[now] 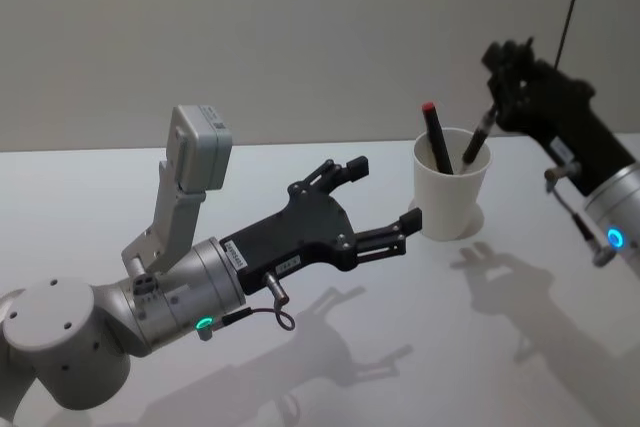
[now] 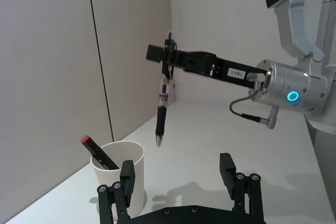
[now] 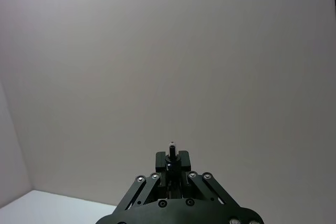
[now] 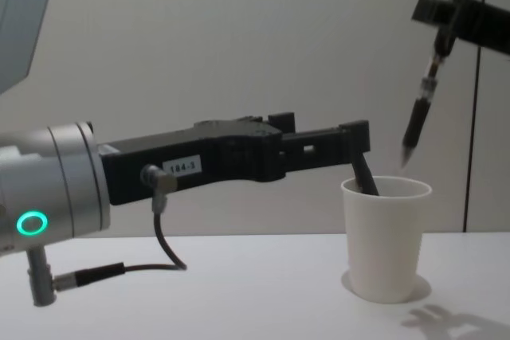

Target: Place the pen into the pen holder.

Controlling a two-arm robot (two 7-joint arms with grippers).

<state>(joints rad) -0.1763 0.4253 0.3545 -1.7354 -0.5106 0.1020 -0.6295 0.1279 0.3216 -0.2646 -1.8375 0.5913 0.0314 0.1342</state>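
Observation:
The pen holder, a white paper cup [image 1: 451,197] [image 4: 386,238] [image 2: 118,167], stands on the table with a red-capped dark pen [image 1: 435,135] [image 2: 97,152] leaning inside it. My right gripper [image 1: 508,82] [image 2: 168,56] [image 4: 451,17] [image 3: 172,162] is shut on the top end of a black pen [image 1: 477,139] [image 2: 162,109] [image 4: 420,117]. That pen hangs tip down, slightly tilted, its tip just above the cup's mouth. Beside the cup, on its near left, my left gripper [image 1: 384,195] [image 2: 177,171] [image 4: 323,131] is held open with nothing between its fingers.
White table [image 1: 420,347] with plain walls behind. A thin dark seam [image 2: 100,56] [image 4: 476,93] runs down the wall behind the cup.

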